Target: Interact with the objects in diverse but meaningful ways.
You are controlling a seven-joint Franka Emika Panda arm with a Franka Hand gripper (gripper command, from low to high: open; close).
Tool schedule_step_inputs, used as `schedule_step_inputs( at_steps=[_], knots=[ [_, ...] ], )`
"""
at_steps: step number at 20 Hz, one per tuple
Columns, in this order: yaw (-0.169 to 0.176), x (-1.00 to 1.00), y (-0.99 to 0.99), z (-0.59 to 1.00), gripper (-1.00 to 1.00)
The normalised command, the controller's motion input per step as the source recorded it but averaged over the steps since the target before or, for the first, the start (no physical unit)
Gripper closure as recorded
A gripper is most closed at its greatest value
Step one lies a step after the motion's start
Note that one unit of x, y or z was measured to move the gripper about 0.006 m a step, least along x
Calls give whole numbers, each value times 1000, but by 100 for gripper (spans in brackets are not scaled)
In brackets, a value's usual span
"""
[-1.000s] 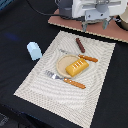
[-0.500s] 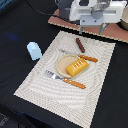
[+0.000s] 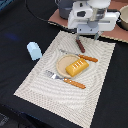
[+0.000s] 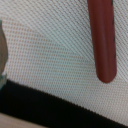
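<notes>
Hovering over the placemat's [image 3: 65, 75] far edge, gripper [image 3: 86, 39] just above sausage stick [image 3: 80, 46]; jaws wide open. Sausage [image 4: 102, 37] lies flat on mat weave. Yellow bread block [image 3: 77, 66] on plate [image 3: 62, 65]. Blue cup [image 3: 34, 50] off-mat, exterior view's left.

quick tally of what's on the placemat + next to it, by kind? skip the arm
Toy food: 2 (yellow bread block, brown sausage stick)
Cutlery: 2 (fork, knife)
Plates: 1 (tan plate)
Cups: 1 (pale blue cup, off the mat on the dark cloth)
Total: 6
</notes>
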Motion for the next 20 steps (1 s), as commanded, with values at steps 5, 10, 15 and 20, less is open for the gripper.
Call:
schedule_step_inputs(
  at_steps=[5, 10, 15, 20],
  knots=[
    [-17, -662, 0, -350, -100],
    [-15, -540, 0, -317, -100],
    [-13, -442, 0, -338, 100],
    [-1, -297, 1, -230, 100]
  ],
)
